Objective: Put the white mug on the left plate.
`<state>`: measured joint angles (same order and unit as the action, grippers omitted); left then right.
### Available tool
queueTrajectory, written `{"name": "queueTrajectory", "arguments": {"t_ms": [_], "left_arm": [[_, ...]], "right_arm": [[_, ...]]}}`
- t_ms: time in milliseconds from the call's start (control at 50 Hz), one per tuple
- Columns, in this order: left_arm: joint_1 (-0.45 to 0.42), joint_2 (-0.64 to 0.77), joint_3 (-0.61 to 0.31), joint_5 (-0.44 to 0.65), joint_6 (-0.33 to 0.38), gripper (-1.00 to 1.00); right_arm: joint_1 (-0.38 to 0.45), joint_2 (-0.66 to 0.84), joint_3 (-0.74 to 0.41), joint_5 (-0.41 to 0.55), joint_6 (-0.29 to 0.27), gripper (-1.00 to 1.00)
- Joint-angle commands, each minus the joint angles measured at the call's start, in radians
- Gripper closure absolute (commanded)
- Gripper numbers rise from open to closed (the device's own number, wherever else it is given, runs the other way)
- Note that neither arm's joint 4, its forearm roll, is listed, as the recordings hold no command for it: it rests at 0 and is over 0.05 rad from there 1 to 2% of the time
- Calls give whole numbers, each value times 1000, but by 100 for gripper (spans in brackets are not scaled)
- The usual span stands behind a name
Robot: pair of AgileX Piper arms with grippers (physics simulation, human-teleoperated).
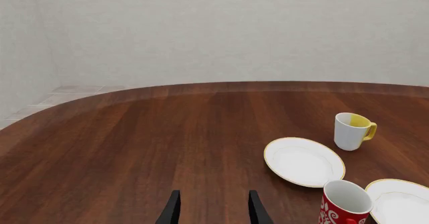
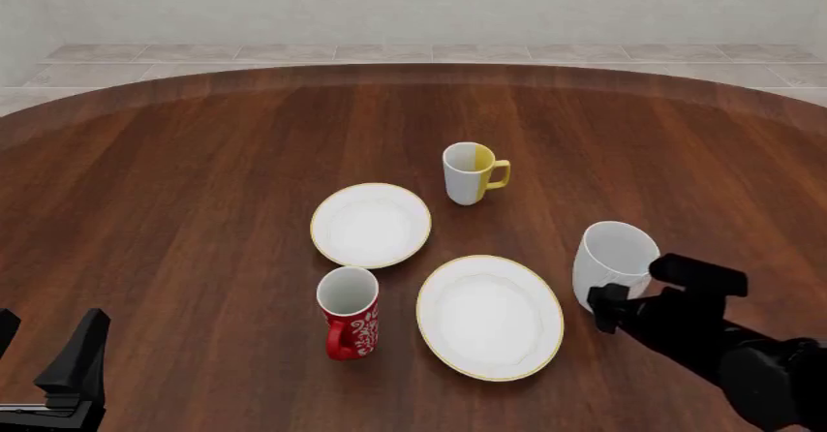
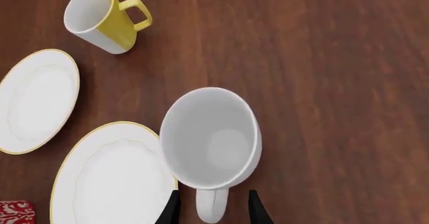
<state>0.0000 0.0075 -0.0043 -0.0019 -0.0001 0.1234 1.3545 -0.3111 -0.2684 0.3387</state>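
The white mug (image 2: 613,258) stands on the table right of the larger plate, seen from above in the right wrist view (image 3: 209,138). Its loop handle (image 3: 213,206) lies between the fingers of my right gripper (image 3: 213,211), which is open and does not pinch it. In the front view the right gripper (image 2: 642,292) sits just behind the mug on my side. The left plate (image 2: 371,224), small with a thin gold rim, lies empty at the table's middle (image 1: 304,161). My left gripper (image 2: 45,345) hovers open at the near left corner with nothing between its fingers (image 1: 213,211).
A larger oval-looking white plate (image 2: 490,316) lies between the white mug and a red patterned mug (image 2: 349,313). A white-and-yellow mug (image 2: 472,172) stands beyond the plates. The round wooden table's far edge (image 2: 413,69) meets a tiled floor and wall.
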Motion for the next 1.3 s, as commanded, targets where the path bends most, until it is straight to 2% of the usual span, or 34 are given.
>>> {"name": "queueTrajectory", "arguments": {"t_ms": [20,160,180,200,280,300,540,780,1100,1300], "left_arm": [[0,0,0,0,0,-100],[0,0,0,0,0,-100],[0,0,0,0,0,-100],[0,0,0,0,0,-100],[0,0,0,0,0,-100],[0,0,0,0,0,-100],[0,0,0,0,0,-100],[0,0,0,0,0,-100],[0,0,0,0,0,-100],[0,0,0,0,0,-100]], "right_arm": [[4,20,1,-12,5,-100],[3,-3,-6,12,-4,-100],[1,-4,-7,14,-8,100],[-27,-38,-2,27,-43,100],[-7,-34,-9,36,-24,100],[-15,-45,-7,39,-40,100],[-14,-42,-3,33,-45,100],[-37,-124,-29,105,-85,100],[-23,-216,-219,305,-185,100],[9,-179,-326,346,-214,100]]}}
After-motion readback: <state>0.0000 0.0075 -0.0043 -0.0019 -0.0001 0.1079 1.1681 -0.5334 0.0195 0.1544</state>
